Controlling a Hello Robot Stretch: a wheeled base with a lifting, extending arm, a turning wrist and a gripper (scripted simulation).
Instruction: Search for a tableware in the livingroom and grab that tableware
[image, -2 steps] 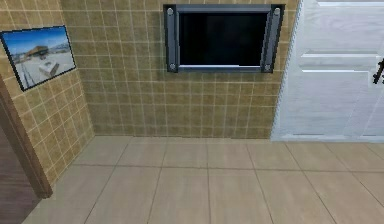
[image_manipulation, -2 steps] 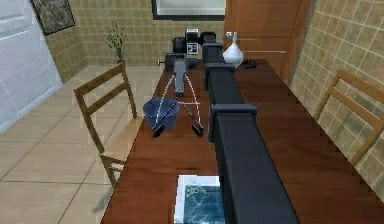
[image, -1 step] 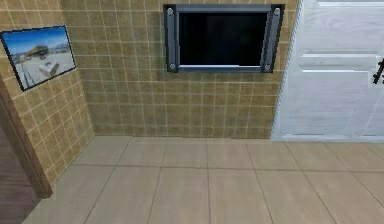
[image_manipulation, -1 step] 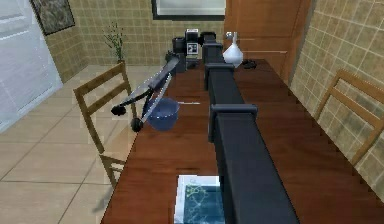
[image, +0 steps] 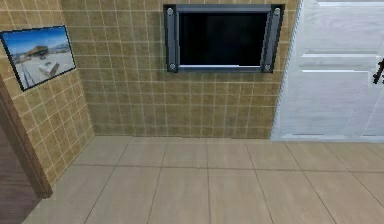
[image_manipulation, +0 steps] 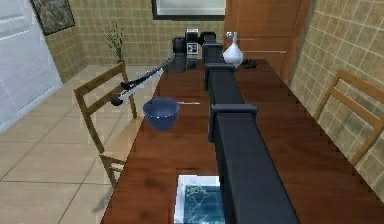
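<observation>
Blue bowl (image_manipulation: 161, 112) sits upright on the dark wooden table (image_manipulation: 300, 150), near the table's left edge in the arm side view. It is just beside the arm (image_manipulation: 245, 150), on the arm's left, and lies nearer the camera than the gripper (image_manipulation: 120, 97). The gripper's thin fingers (image_manipulation: 150, 80) slant down-left from its dark body, passing above the bowl in the picture and ending past the table edge. Can't tell if fingers and bowl touch.

A wooden chair (image_manipulation: 100, 95) is right behind the fingertips, so whether the gripper holds anything cannot be told. The fingers' own state can't be told either.

A thin pale sliver lies between bowl and arm, too small to name. A white vase (image_manipulation: 232, 50) stands on the table just right of the gripper's body, at the arm's far end. A blue-and-white printed sheet (image_manipulation: 200, 200) lies flat on the table left of the arm's near end, well apart from the gripper. A second wooden chair (image_manipulation: 355, 105) stands across the table on the arm's right.

Beyond the fingertips are a potted plant (image_manipulation: 117, 42), a white door (image_manipulation: 20, 60), a dark wall picture (image_manipulation: 52, 15) and tan tiled walls. A brown wooden door (image_manipulation: 265, 30) is behind the vase.

Forward view: a wall-mounted TV (image: 222, 38) on a tan tiled wall, a framed picture (image: 40, 55) on the left wall, a white panelled door (image: 335, 70) at right and a tiled floor (image: 200, 180).
</observation>
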